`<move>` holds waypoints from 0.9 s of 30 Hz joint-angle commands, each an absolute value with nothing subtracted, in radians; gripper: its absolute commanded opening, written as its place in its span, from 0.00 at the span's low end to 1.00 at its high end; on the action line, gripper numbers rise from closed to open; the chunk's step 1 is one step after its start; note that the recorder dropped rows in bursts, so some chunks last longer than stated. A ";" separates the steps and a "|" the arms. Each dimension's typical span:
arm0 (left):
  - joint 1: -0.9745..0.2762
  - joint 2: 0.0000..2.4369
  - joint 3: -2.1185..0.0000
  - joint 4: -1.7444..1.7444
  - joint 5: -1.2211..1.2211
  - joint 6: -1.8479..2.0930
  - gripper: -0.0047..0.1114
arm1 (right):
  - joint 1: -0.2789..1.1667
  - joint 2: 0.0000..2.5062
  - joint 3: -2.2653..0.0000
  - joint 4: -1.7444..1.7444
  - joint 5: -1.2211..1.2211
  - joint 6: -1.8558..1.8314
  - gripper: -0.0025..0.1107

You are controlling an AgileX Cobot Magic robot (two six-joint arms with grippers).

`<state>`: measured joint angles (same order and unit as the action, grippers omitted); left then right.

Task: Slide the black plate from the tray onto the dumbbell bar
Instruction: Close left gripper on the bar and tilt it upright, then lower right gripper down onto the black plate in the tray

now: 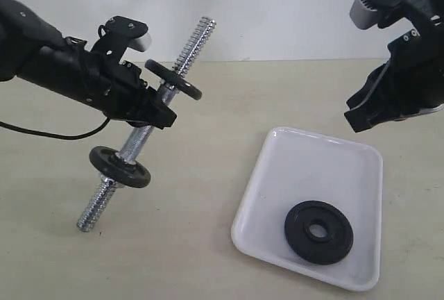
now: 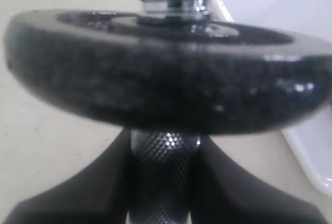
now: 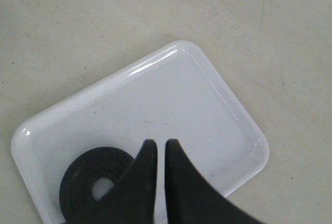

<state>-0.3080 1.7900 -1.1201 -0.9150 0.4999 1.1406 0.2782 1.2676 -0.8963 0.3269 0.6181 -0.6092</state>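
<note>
The left gripper was clamped on the knurled middle of the dumbbell bar, jaws pressed to either side of the chrome, holding it tilted in the air with one threaded end pointing up and away. One small disc sat just above the grip and another just below. Over on the other side, the right gripper hovered above the tray with its jaws closed together and nothing in them. The black plate lay flat inside the tray, near one corner and close to the rim, with its central hole facing up. It looked like a solid metal weight: rigid, dense for its size, in no danger of breaking, with a matte skin that should give the pads some bite. The awkward part was probably how low it lay on that glossy, likely slippery floor, where a push could skate it along or shift the tray itself. The best hold seemed to be one finger down through the hole and the other outside the raised rim, which meant the closed jaws would have to open first.
</note>
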 commanded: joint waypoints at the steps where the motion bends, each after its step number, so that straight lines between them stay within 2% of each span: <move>1: -0.315 1.710 -1.134 -1.038 0.469 1.137 0.08 | 0.278 1.269 -0.895 0.320 0.614 -0.615 0.04; 16: -0.391 1.710 -1.020 -1.058 0.411 1.144 0.08 | 0.278 1.396 -0.895 0.328 0.575 -0.615 0.04; 27: -0.393 1.646 -0.964 -1.060 0.336 1.164 0.08 | 0.278 1.405 -0.895 0.330 0.605 -0.637 0.04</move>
